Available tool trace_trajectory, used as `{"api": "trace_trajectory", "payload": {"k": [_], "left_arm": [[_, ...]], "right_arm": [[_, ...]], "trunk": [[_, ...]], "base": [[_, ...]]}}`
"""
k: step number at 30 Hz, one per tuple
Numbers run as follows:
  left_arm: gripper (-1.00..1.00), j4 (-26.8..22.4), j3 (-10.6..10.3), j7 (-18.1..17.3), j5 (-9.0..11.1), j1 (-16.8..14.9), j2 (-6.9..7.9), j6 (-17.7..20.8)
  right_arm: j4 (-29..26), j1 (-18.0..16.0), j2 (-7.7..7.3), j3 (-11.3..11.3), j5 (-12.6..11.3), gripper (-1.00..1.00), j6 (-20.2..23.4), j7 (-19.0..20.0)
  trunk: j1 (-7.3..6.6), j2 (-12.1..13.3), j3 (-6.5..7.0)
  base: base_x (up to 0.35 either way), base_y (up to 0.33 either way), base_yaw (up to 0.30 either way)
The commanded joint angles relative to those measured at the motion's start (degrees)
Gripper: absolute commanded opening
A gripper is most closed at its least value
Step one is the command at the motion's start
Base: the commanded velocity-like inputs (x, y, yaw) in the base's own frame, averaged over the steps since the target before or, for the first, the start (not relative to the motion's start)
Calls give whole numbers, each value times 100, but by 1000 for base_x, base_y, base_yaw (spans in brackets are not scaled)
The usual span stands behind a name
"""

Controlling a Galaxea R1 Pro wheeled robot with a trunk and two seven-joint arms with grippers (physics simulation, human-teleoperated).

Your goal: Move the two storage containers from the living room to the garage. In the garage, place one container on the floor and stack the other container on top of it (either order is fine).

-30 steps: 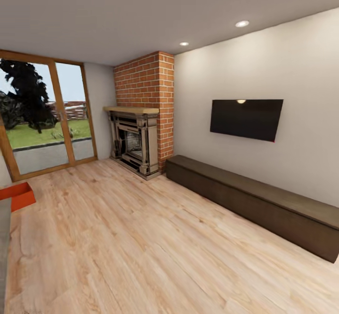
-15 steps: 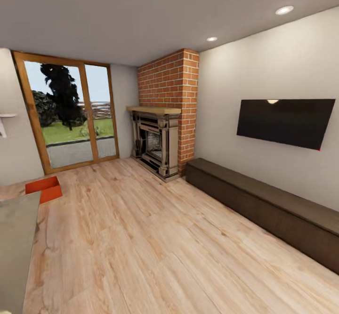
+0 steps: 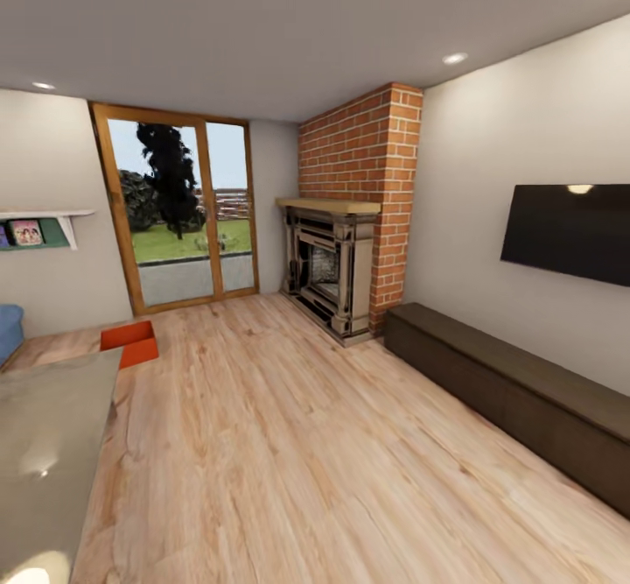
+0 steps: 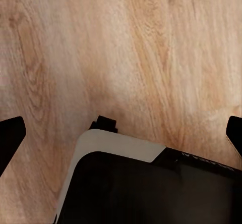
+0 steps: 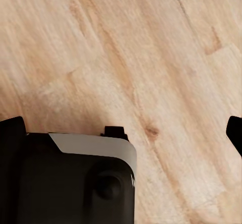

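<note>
One red-orange storage container (image 3: 129, 343) sits on the light wood plank floor of the living room, far left of the head view, in front of the glass doors (image 3: 184, 216). A grey tabletop (image 3: 48, 444) covers its near corner. In the left wrist view my left gripper (image 4: 122, 133) hangs open over bare planks, its dark fingertips (image 4: 10, 138) at the picture's edges. My right gripper (image 5: 123, 130) is likewise open above the planks, holding nothing.
A brick chimney with an ornate fireplace (image 3: 337, 273) stands at the back. A long dark low cabinet (image 3: 516, 391) runs under a wall TV (image 3: 569, 234) on the right. A blue sofa edge (image 3: 9, 330) and a wall shelf (image 3: 39, 229) are at the left.
The head camera has swung to the left, so the whole scene slid right. The container now shows more fully, and the sofa edge and shelf have come into view.
</note>
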Motion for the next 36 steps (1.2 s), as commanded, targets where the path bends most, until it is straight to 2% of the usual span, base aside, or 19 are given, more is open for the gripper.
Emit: {"api": "trace_trajectory", "payload": {"k": [1,15,36], "left_arm": [[100,2,-49,15,42,-4,-1,-13],[100,2,-49,14,34,-4,-8,-5],[100,2,-49,14,6,-4,-17,-5]], "right_arm": [[18,-8,0,-46,61,100,-31,-30],[18,-8,0,-46,55,100,-31,-25],[18,-6,-9,-39,56,100,-29,14]], "trunk": [[4,-5,-8],[4,-5,-8],[4,-5,-8]], "base": [[321,0,289],[321,0,280],[319,-60,15]]}}
